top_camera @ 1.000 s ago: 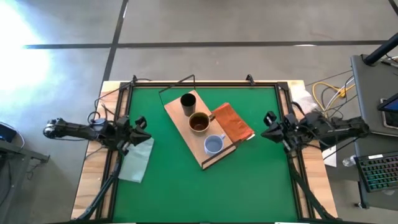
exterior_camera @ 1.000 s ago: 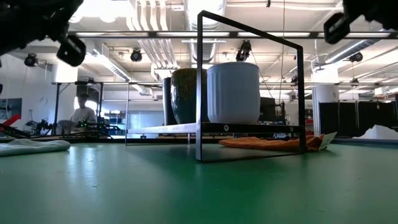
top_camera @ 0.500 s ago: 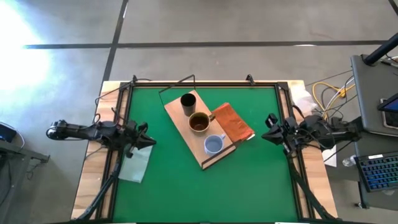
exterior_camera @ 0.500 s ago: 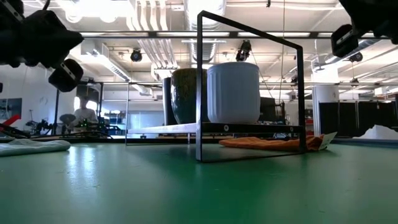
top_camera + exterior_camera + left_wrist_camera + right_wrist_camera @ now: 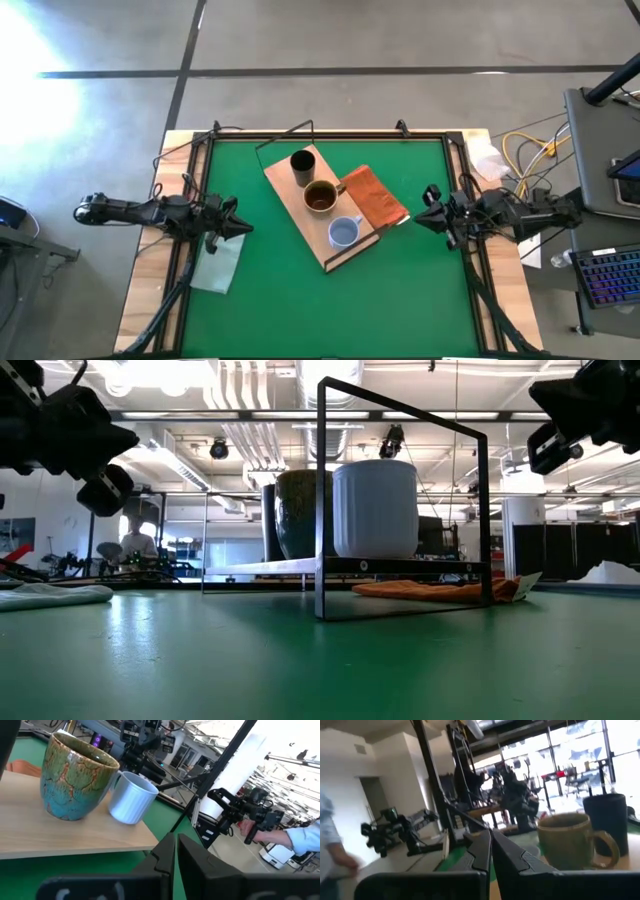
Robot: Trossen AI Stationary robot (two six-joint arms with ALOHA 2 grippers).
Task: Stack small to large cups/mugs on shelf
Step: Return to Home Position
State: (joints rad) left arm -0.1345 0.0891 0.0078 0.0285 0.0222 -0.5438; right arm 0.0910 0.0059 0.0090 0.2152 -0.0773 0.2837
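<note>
The light-wood shelf (image 5: 288, 192) lies aslant in the middle of the green table, with a thin black wire frame (image 5: 320, 510) at its ends. Three vessels stand on it in a row: the black cup (image 5: 302, 166) farthest, the brown mug (image 5: 320, 197) in the middle, and the pale blue-grey cup (image 5: 344, 232) nearest. My left gripper (image 5: 240, 228) is shut and empty at the table's left side, above the mat, pointing at the shelf. Its wrist view shows the mug (image 5: 75, 775) and the pale cup (image 5: 131, 797). My right gripper (image 5: 420, 218) is shut and empty at the right side, also pointing at the shelf.
A reddish-brown cloth (image 5: 376, 197) lies against the shelf's right side. A pale cloth (image 5: 218, 258) lies on the mat below my left gripper. A black rail frames the green mat (image 5: 330, 300). People and equipment show in the room beyond the table.
My left gripper has moved a little toward the table's near edge and the shelf, and has come lower. My right gripper has moved a little toward the table's left, toward the shelf, and has come lower. The cups and the shelf have kept still.
</note>
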